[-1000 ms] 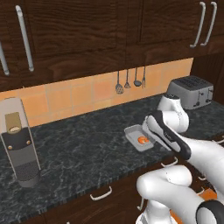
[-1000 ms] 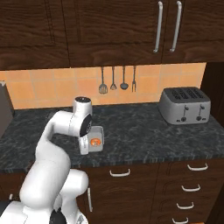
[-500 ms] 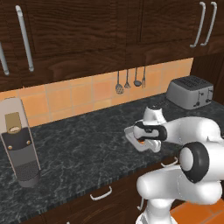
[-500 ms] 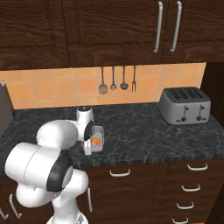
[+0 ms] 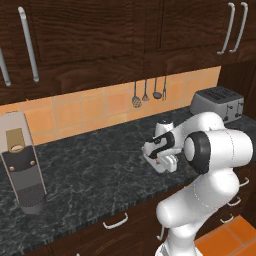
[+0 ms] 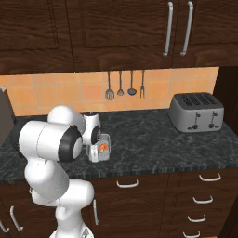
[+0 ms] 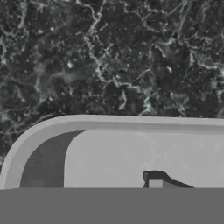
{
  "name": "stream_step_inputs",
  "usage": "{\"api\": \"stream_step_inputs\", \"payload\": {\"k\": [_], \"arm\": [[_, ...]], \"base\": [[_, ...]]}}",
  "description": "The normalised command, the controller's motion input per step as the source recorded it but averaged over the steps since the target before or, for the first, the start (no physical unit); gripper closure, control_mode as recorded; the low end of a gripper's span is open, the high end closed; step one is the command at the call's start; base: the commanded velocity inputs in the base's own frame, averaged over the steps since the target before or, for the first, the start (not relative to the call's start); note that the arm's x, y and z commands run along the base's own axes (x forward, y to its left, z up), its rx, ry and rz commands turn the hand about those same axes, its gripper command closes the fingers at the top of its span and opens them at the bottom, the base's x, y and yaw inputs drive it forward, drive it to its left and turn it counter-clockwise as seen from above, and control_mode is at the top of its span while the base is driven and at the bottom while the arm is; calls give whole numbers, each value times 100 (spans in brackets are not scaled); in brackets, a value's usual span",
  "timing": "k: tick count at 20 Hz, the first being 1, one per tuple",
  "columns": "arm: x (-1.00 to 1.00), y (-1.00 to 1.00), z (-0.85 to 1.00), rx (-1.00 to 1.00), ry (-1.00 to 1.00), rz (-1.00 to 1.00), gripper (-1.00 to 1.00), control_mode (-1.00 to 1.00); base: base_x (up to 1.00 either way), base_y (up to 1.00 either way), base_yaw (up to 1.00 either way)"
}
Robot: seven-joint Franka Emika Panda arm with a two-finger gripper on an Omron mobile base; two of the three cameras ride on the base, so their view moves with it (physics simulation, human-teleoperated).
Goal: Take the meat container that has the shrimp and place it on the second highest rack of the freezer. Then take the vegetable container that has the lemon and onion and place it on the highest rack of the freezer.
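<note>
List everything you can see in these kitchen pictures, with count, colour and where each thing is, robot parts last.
Meat container: one, pale grey tray, on the counter near its front edge, at the tool.
Shrimp: one, orange-pink, inside the meat container.
Counter: one, black speckled stone, across the scene.
Toaster: one, grey metal, on the counter at the right end, against the wall.
Hanging utensils: four, dark, on the orange tiled wall above the counter.
Coffee machine: one, grey and beige, on the counter at the left end.
Upper cabinets: dark wood with silver handles, above the tiles.
Drawers: dark wood with silver handles, below the counter.
Arm: one, white with dark joints.
Tool: one, at the meat container's rim; grip unclear.
</note>
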Motion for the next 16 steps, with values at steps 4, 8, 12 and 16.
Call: {"api": "stream_step_inputs", "payload": {"k": [4, 8, 12, 16], "arm": [[-3, 0, -68, -1, -8, -5, 100, -100], [-17, 0, -52, -2, -31, -11, 100, -100], [-7, 4, -14, -1, -31, -18, 100, -100], [-2, 9, 2, 0, 0, -5, 100, -100]], "base": [[0, 0, 0], [0, 0, 0], [0, 0, 0], [0, 0, 0]]}}
